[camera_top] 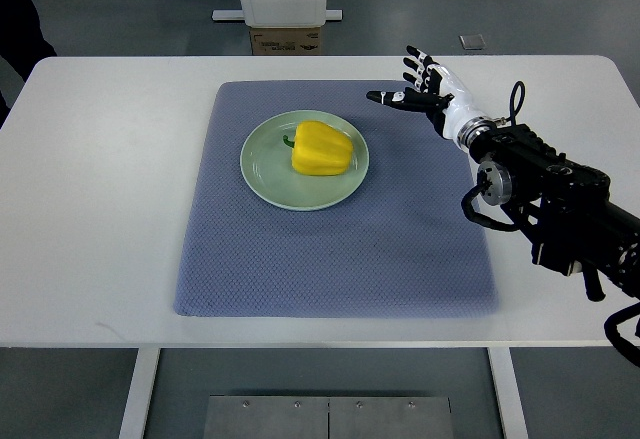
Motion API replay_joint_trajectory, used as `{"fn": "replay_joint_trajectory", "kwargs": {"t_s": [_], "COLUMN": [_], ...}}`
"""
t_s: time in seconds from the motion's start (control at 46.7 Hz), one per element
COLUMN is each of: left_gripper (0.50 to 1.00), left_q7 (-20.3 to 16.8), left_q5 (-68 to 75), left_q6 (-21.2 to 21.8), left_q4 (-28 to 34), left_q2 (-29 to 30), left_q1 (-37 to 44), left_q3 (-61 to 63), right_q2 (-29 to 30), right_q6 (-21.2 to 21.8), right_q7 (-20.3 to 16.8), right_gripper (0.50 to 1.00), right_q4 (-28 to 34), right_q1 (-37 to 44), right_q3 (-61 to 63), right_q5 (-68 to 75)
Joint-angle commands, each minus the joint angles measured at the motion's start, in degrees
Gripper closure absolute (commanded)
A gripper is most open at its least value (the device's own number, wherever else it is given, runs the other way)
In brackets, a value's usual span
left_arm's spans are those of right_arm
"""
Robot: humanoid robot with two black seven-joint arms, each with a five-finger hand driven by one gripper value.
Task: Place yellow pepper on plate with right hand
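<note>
Metal plates (328,417) sit at the bottom centre of the frame, below the white surface (90,209). Above them a blue-grey mat (330,259) covers the middle of the surface. At centre, a pale green plate (262,169) rests on the mat, with the yellow pepper (321,149) lying on it. Right of the plate, well apart, the right hand (425,86) hovers with fingers spread, holding nothing. Farther up, a cardboard box (286,41) stands on the floor.

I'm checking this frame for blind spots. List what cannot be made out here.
- Top view, left hand: not in view at all.
- Right hand: the arm's far end is cut off by the right edge.
- Yellow pepper: its underside, and the patch of plate beneath it, are hidden by the pepper itself.
- Cardboard box beyond the table: print too small to read.
</note>
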Motion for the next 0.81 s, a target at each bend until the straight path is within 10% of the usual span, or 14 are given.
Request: {"fn": "replay_joint_trajectory", "kwargs": {"t_s": [0.0, 0.792], "left_gripper": [0.5, 0.5], "left_q7": [0.0, 0.0], "left_q5": [0.0, 0.0], "left_q6": [0.0, 0.0], "left_q4": [0.0, 0.0], "left_q2": [0.0, 0.0], "left_q1": [0.04, -0.05], "left_q3": [0.0, 0.0], "right_q2": [-0.18, -2.38], "right_q6": [-0.01, -0.01], "right_q7": [-2.02, -7.38], "right_gripper": [0.5, 0.5], "right_q4": [-0.05, -4.8], "right_q1": [-0.84, -3.21], "right_q3": [2.53, 8.78], "right_q5": [0.98, 5.91]}}
